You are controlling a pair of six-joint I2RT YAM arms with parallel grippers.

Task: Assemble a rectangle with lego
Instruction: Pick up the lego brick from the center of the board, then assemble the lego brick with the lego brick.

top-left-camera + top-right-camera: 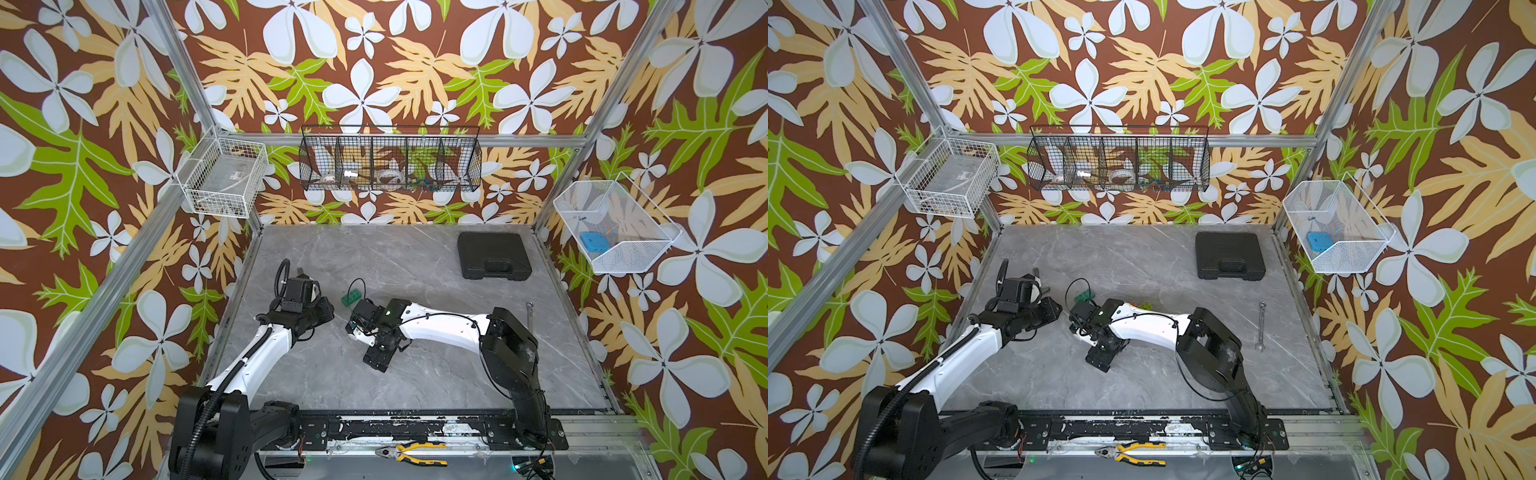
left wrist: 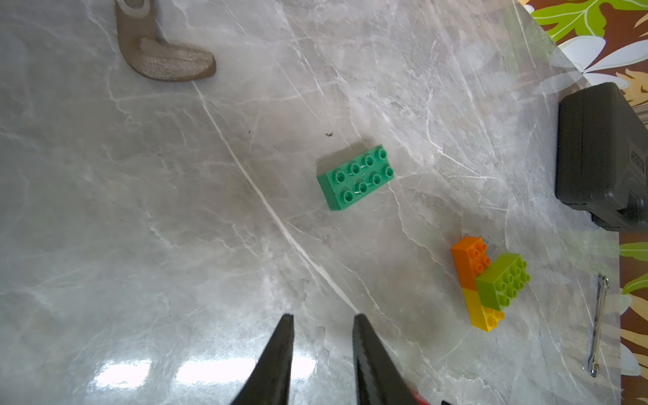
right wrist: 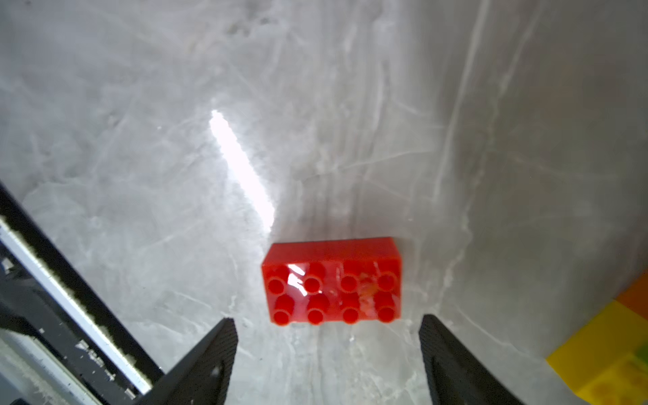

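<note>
The partly built rectangle [image 2: 491,284] stood on the grey marble tabletop [image 1: 415,257]. It was an orange plastic brick [image 2: 470,259] and a yellow plastic brick [image 2: 485,315] laid end to end, with a lime green studded brick [image 2: 503,280] pressed on top across their join. One row of studs on the lower pair lay bare.

A red studded plastic brick [image 3: 331,280] lay flat, studs up, just in front of the right gripper [image 3: 328,328]. Its jaws stood wide apart, one to each side of the brick and holding nothing.

A dark green studded brick [image 2: 356,177] lay alone, apart from the stack. Bare marble separated it from the left gripper [image 2: 322,322], whose jaws were only narrowly parted and empty.

In both top views the right arm hid the red brick and most of the stack. Only a lime corner [image 1: 1145,305] showed.

Beyond the stack sat a black plastic case [image 2: 596,150], and a slim metal wrench [image 2: 598,326] lay near the table's edge. A tan hook-shaped piece [image 2: 157,52] lay further off, and yellow-handled pliers [image 1: 411,453] lay on the front rail.
</note>
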